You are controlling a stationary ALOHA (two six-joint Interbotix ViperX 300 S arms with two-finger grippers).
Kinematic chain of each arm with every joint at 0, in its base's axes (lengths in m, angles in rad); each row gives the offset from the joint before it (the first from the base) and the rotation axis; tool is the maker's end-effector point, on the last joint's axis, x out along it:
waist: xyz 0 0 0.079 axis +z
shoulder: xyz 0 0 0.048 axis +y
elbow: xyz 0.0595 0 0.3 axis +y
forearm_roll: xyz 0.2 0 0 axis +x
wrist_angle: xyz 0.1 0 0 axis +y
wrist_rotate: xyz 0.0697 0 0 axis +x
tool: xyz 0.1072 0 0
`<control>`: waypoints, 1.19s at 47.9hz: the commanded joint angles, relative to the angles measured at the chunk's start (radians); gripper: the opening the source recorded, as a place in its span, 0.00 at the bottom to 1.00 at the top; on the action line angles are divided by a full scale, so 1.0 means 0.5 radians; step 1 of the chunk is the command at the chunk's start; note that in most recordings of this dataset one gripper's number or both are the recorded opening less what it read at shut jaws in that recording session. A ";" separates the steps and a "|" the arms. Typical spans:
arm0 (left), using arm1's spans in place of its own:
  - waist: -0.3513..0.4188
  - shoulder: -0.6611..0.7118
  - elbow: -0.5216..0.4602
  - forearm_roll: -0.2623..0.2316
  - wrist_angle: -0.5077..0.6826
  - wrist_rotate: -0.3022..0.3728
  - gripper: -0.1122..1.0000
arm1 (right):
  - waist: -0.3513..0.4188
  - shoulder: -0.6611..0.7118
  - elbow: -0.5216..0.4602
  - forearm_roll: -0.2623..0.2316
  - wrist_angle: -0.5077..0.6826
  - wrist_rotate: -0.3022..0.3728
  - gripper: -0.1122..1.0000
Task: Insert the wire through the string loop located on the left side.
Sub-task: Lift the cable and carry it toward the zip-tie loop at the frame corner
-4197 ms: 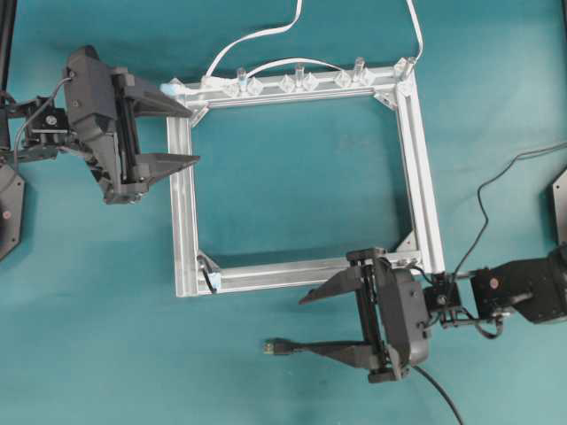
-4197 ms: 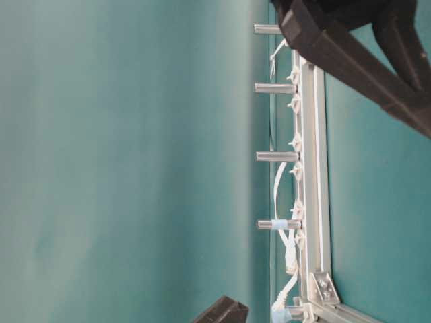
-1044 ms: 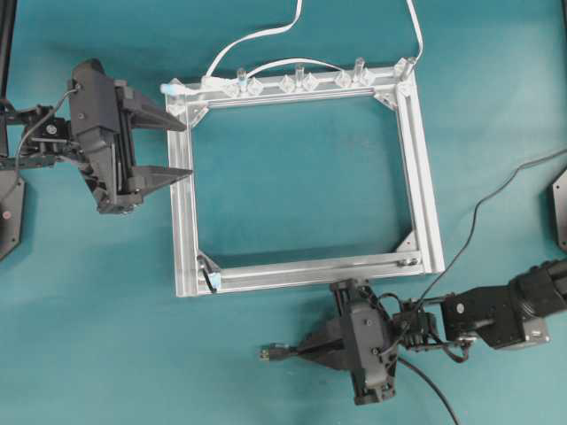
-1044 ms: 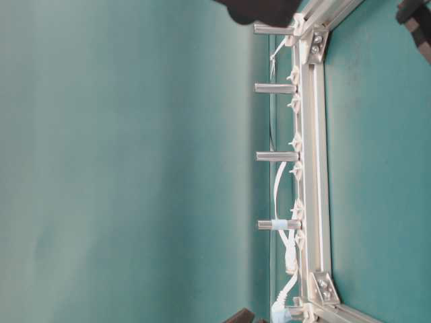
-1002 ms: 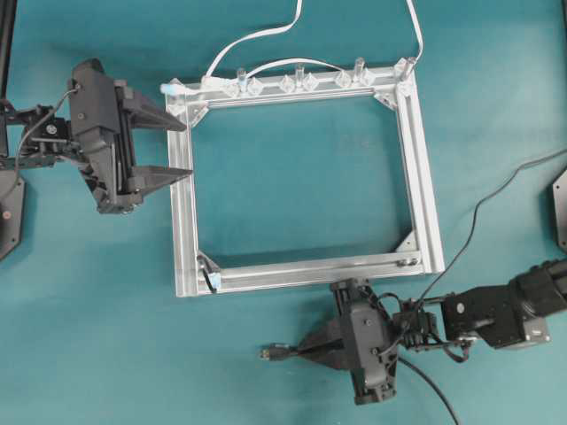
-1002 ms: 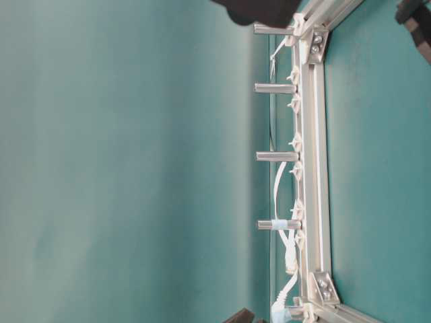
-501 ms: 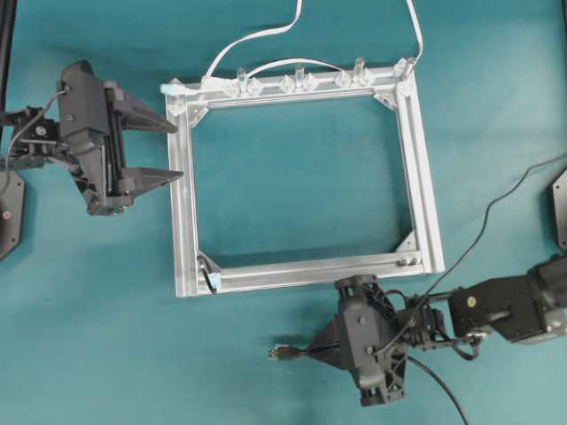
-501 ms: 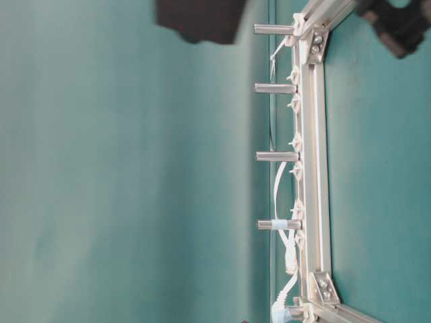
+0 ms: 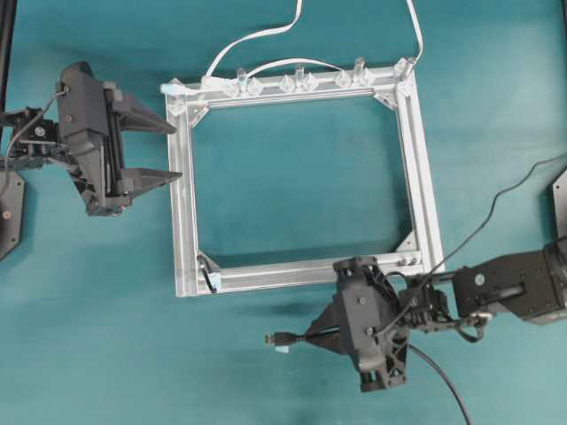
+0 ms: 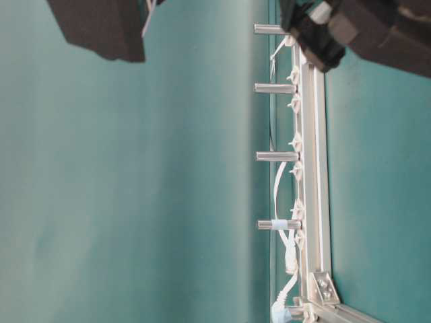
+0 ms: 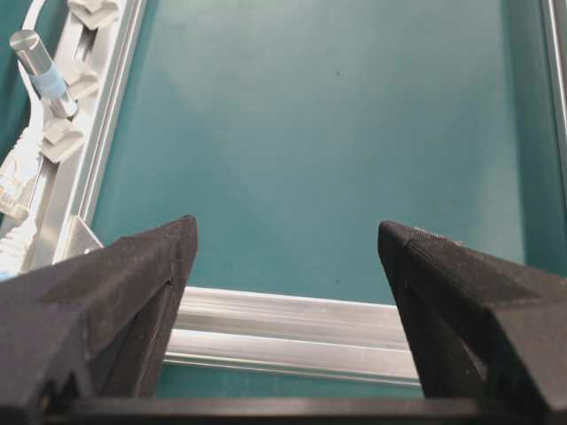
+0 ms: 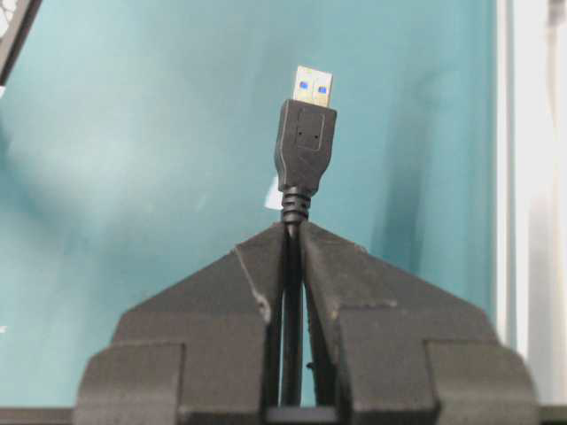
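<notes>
Right gripper [image 9: 312, 336] has drifted up toward the frame [image 9: 301, 271], fingers pinching the wire [image 12: 306, 146], plug apparently just beyond; left gripper [image 9: 158, 149] gapes wide

Spread left pincer [image 11: 288, 257] above aluminium frame [image 11: 292, 332]

One rectangular aluminium frame [image 9: 182, 221] of four silver rails lies on one teal worktop [image 9: 292, 177]. Five upright silver metal posts [image 10: 276, 156] stand along its far rail. Four silver corner brackets [image 9: 406, 242] sit inside its corners. One thin dark string loop [image 9: 209, 278] hangs at the near-left bracket. One long thin black wire [image 9: 483, 235] ends in one dark USB plug [image 12: 305, 142]. Two white cables [image 9: 252, 37] run off the far edge. Two black robot claws are present: one left claw [image 9: 168, 152] and one right claw [image 9: 312, 336]. The small clear plastic clips on the far rail are too small to count reliably.
</notes>
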 commanded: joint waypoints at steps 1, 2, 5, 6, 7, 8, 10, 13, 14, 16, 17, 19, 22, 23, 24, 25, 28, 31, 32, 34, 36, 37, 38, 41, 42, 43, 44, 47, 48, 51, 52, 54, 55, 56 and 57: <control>-0.006 -0.025 -0.015 -0.003 -0.009 -0.009 0.85 | -0.009 -0.080 -0.040 -0.006 0.028 -0.012 0.17; -0.009 -0.028 -0.015 -0.003 -0.009 -0.009 0.85 | -0.012 -0.080 -0.043 -0.006 0.034 -0.015 0.17; -0.009 -0.037 -0.009 -0.003 -0.009 -0.009 0.85 | -0.015 -0.086 -0.046 -0.006 0.043 -0.018 0.17; -0.009 -0.040 -0.009 -0.003 -0.009 -0.009 0.85 | -0.015 -0.086 -0.046 -0.006 0.046 -0.018 0.17; -0.009 -0.040 -0.009 -0.003 -0.009 -0.009 0.85 | -0.015 -0.086 -0.046 -0.006 0.046 -0.018 0.17; -0.009 -0.040 -0.006 -0.003 -0.009 -0.009 0.85 | -0.015 -0.086 -0.049 -0.006 0.046 -0.018 0.17; -0.012 -0.040 -0.003 -0.003 -0.009 -0.012 0.85 | -0.015 -0.086 -0.049 -0.006 0.046 -0.018 0.17; -0.018 -0.040 -0.006 -0.003 -0.009 -0.009 0.85 | -0.018 -0.086 -0.052 -0.006 0.046 -0.018 0.17; -0.018 -0.040 -0.006 -0.003 -0.009 -0.012 0.85 | -0.015 -0.086 -0.052 -0.006 0.049 -0.018 0.17; -0.025 -0.040 -0.003 -0.003 -0.009 -0.012 0.85 | -0.018 -0.086 -0.052 -0.006 0.046 -0.018 0.17; -0.028 -0.040 -0.003 -0.003 -0.009 -0.009 0.85 | -0.018 -0.086 -0.052 -0.006 0.046 -0.018 0.17; -0.031 -0.040 -0.003 -0.003 -0.009 -0.012 0.85 | -0.018 -0.083 -0.052 -0.006 0.052 -0.018 0.17; -0.034 -0.040 0.000 -0.003 -0.009 -0.012 0.85 | -0.028 -0.086 -0.052 -0.006 0.067 -0.018 0.17; -0.034 -0.037 -0.003 -0.003 -0.009 -0.012 0.85 | -0.028 -0.086 -0.052 -0.006 0.074 -0.018 0.17; -0.037 -0.040 -0.003 -0.003 -0.009 -0.012 0.85 | -0.031 -0.086 -0.052 -0.006 0.077 -0.018 0.17; -0.037 -0.040 0.000 -0.003 -0.009 -0.012 0.85 | -0.031 -0.086 -0.049 -0.006 0.077 -0.018 0.16; -0.046 -0.040 0.000 -0.003 -0.009 -0.012 0.85 | -0.034 -0.086 -0.052 -0.009 0.077 -0.018 0.17; -0.052 -0.040 0.000 -0.003 -0.009 -0.012 0.85 | -0.034 -0.086 -0.052 -0.006 0.077 -0.018 0.17; -0.061 -0.040 -0.003 -0.003 -0.009 -0.012 0.85 | -0.034 -0.086 -0.052 -0.006 0.077 -0.018 0.17; -0.064 -0.040 0.000 -0.003 -0.009 -0.012 0.85 | -0.037 -0.086 -0.052 -0.009 0.077 -0.018 0.17; -0.074 -0.040 -0.003 -0.003 -0.009 -0.012 0.85 | -0.037 -0.086 -0.052 -0.006 0.077 -0.018 0.17; -0.074 -0.040 0.000 -0.003 -0.009 -0.012 0.85 | -0.037 -0.086 -0.052 -0.006 0.077 -0.018 0.17; -0.077 -0.040 0.000 -0.003 -0.006 -0.012 0.85 | -0.037 -0.086 -0.052 -0.006 0.077 -0.018 0.17; -0.092 -0.040 0.000 -0.003 0.006 -0.012 0.85 | -0.046 -0.086 -0.052 -0.006 0.077 -0.018 0.17; -0.095 -0.040 -0.003 -0.003 0.012 -0.012 0.85 | -0.052 -0.086 -0.052 -0.006 0.077 -0.018 0.17; -0.098 -0.040 0.000 -0.003 0.018 -0.012 0.85 | -0.058 -0.083 -0.049 -0.006 0.077 -0.018 0.17; -0.104 -0.040 0.000 -0.003 0.028 -0.012 0.85 | -0.064 -0.086 -0.049 -0.006 0.077 -0.018 0.17; -0.123 -0.040 -0.003 -0.003 0.052 -0.012 0.85 | -0.086 -0.086 -0.046 -0.009 0.077 -0.021 0.17; -0.129 -0.040 0.000 -0.003 0.055 -0.012 0.85 | -0.092 -0.086 -0.046 -0.009 0.077 -0.021 0.17; -0.153 -0.040 -0.003 -0.003 0.080 -0.012 0.85 | -0.120 -0.083 -0.046 -0.028 0.077 -0.021 0.17; -0.163 -0.040 -0.003 -0.003 0.083 -0.012 0.85 | -0.126 -0.086 -0.043 -0.037 0.077 -0.021 0.17; -0.184 -0.040 -0.003 -0.003 0.098 -0.012 0.85 | -0.147 -0.086 -0.046 -0.052 0.077 -0.021 0.17; -0.193 -0.040 -0.003 -0.003 0.101 -0.012 0.85 | -0.153 -0.086 -0.046 -0.061 0.080 -0.021 0.17; -0.206 -0.040 -0.006 -0.003 0.110 -0.012 0.85 | -0.166 -0.086 -0.046 -0.067 0.083 -0.021 0.17; -0.215 -0.040 -0.006 -0.003 0.117 -0.012 0.85 | -0.175 -0.086 -0.049 -0.074 0.089 -0.021 0.17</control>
